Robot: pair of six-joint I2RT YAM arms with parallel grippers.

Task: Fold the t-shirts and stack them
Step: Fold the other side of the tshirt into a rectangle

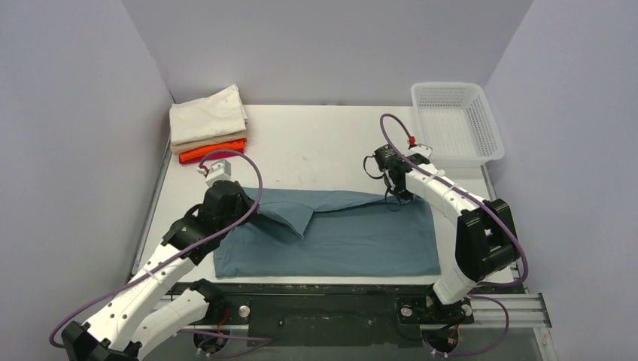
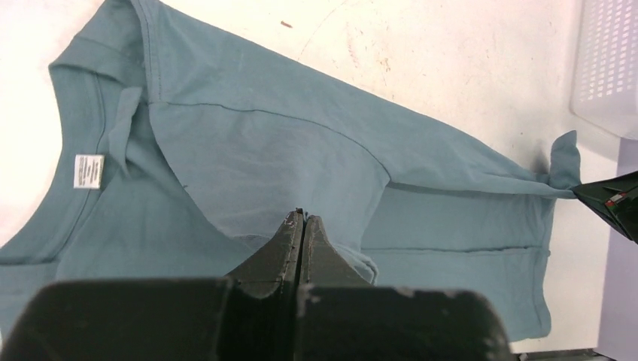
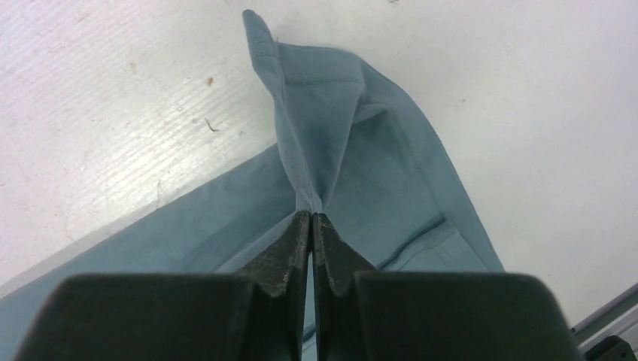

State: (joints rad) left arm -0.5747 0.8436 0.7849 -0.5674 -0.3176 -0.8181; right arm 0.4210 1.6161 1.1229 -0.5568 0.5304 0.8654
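We see the teal t-shirt (image 1: 353,241) lying on the near half of the white table (image 1: 316,143), between the 2 arms. Its long axis runs left to right across the top view. The collar end points to the left, under the left arm, and the hem end points toward the right arm.

Inside the collar, the left wrist view shows 1 small white label (image 2: 89,171). It carries fine grey print, too small for us to read. We find no other writing or brand on the cloth.

A flap of the shirt's far left part is turned over toward the middle and ends in a point near the shirt's centre.

The left gripper (image 2: 302,218) has its jaws pressed together, and they appear to pinch this flap of teal cloth. The right gripper (image 3: 311,218) is also pressed together, pinching a gathered pleat at the shirt's far right edge, where the cloth stands up above the table.

At the far left corner of the table lies 1 stack of folded shirts: a cream t-shirt (image 1: 207,114) on top, a tan t-shirt (image 1: 202,143) beneath it, and orange and red edges (image 1: 214,153) at the bottom. The stack is well apart from the teal shirt.

A white mesh basket (image 1: 457,124) stands at the far right corner.
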